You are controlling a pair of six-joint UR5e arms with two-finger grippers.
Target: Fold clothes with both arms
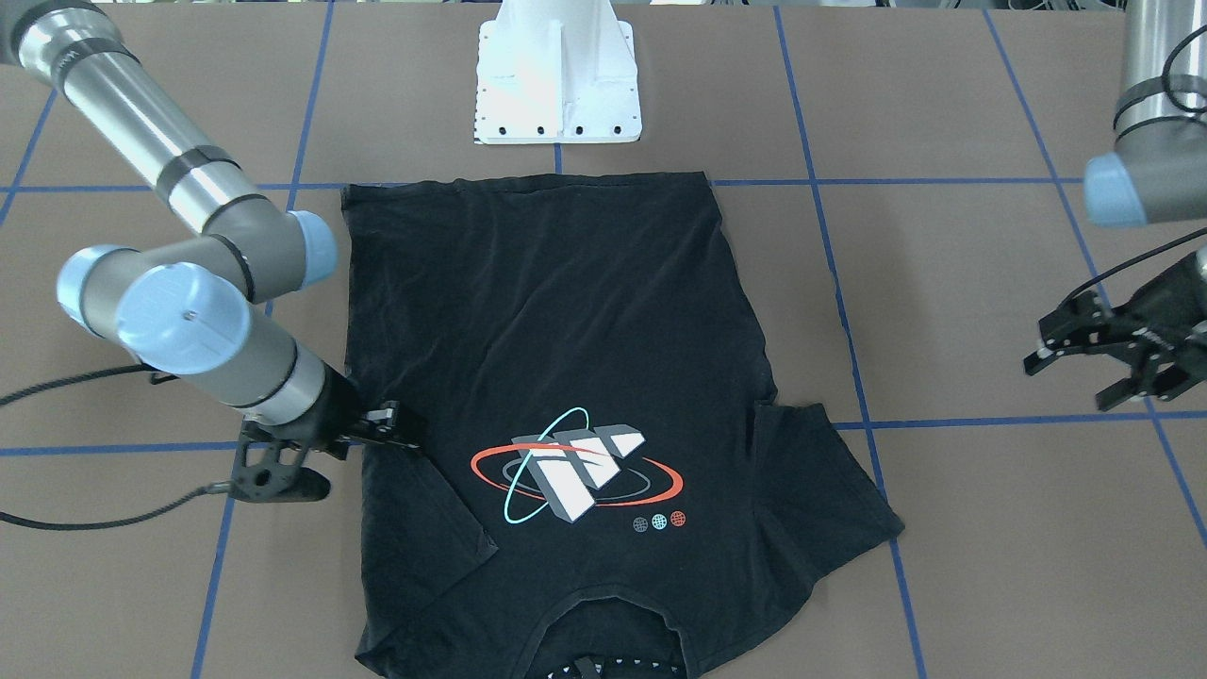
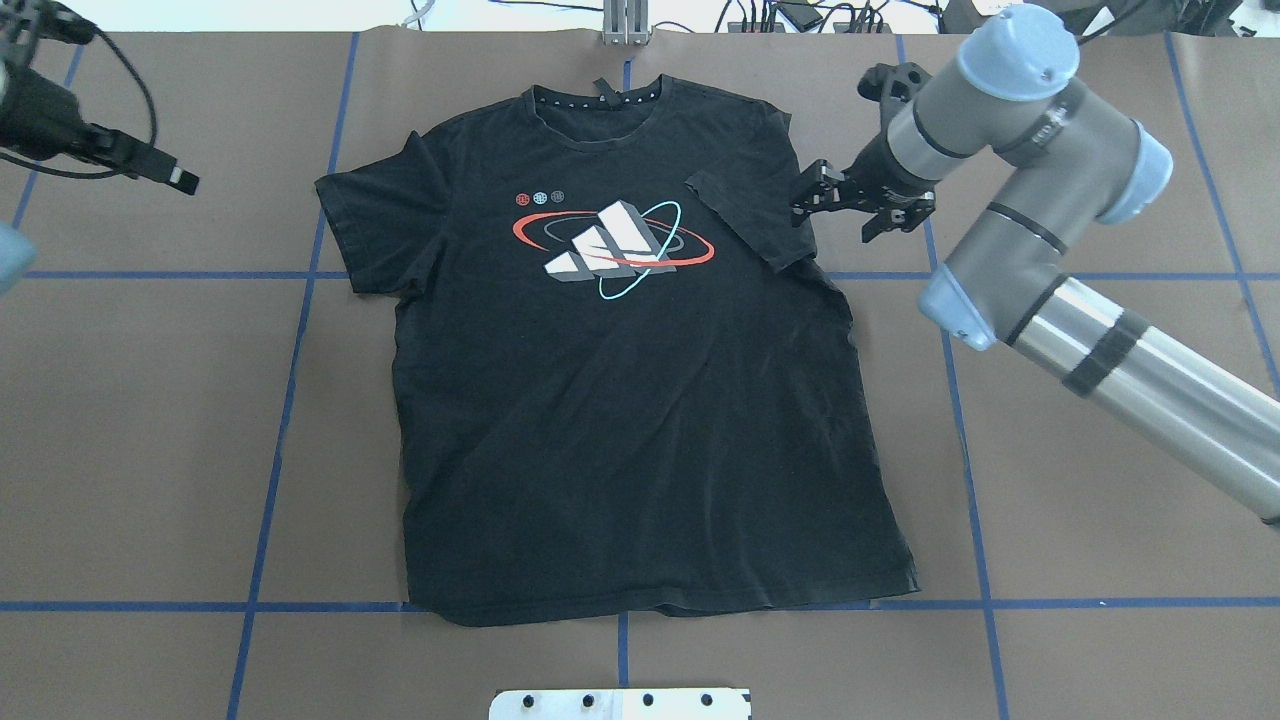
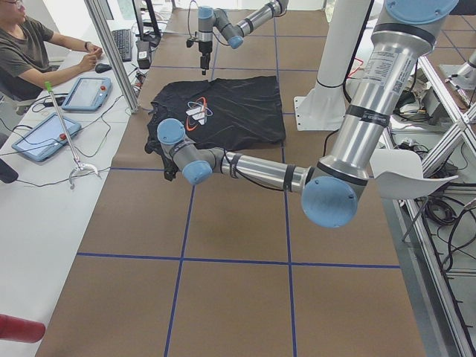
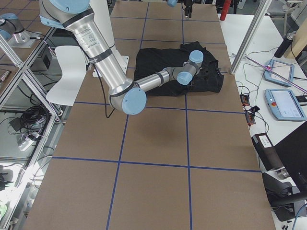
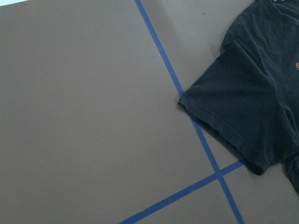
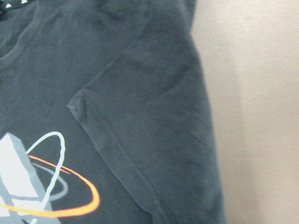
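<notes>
Overhead exterior: black T-shirt (image 2: 640, 400) flat, one sleeve (image 2: 748, 215) folded inward; right gripper (image 2: 833, 220) spread, empty, beside that sleeve; left gripper (image 1: 1071, 381) spread, empty, well apart.

My table (image 2: 1100, 650) is brown, crossed by blue tape lines (image 2: 287, 400). Beside it runs a white bench (image 3: 30, 245) carrying two tablets (image 3: 85, 93), with a person (image 3: 26, 56) seated there.

matt blk cloth T-shirt (image 2: 640, 420), matt brn paper table cover (image 2: 150, 450)
</notes>
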